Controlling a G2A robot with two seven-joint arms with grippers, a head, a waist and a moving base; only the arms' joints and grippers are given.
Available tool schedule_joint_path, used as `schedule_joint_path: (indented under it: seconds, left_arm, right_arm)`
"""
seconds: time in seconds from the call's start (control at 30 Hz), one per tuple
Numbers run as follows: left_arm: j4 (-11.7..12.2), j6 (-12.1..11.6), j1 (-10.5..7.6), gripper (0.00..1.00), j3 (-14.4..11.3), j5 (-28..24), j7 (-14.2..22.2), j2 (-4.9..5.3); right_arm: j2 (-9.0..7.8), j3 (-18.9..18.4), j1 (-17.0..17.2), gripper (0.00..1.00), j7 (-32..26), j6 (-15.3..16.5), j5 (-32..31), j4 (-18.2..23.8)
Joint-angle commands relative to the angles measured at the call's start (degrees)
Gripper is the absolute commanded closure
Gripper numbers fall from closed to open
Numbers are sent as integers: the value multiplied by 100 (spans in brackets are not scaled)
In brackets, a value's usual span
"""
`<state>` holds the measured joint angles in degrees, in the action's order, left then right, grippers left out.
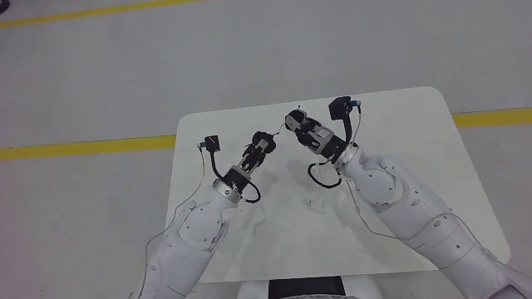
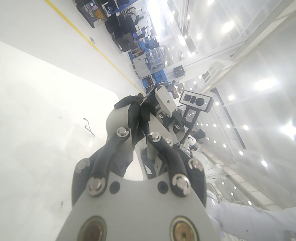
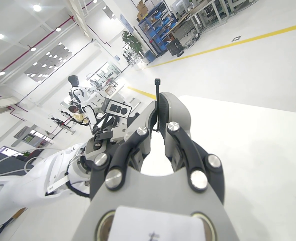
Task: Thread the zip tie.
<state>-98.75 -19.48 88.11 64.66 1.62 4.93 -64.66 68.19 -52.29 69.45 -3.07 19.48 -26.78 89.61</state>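
Top camera overlooks table (image 1: 416,133); wrist cameras sit close.

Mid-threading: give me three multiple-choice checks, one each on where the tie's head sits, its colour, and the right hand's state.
1. Relative to the right hand, the zip tie head is:
A. hidden between the pads
B. sticking out past the fingertips
C. back by the wrist

2. The zip tie's colour is:
A. white
B. yellow
C. black

3. The right hand is:
A. shut on the zip tie
B. wide open
C. shut with nothing in it

Answers:
1 B, the head stands clear beyond the tips.
2 C, strap and head look black.
3 A, its fingers clamp the strap.
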Motion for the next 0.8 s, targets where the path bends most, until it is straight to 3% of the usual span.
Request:
schedule_joint_path:
  seconds: [0.0,0.53,0.77]
  left_arm:
    - [-15,0,8,100,7,4,-9,-2]
    - [-67,0,52,100,65,-64,-7,-17]
    - [-111,0,59,100,63,145,-106,-23]
  right_arm:
    - [5,5,1,100,-2,0,-19,-2]
    - [63,35,31,100,70,0,39,-80]
    - [125,43,83,100,129,-3,275,-129]
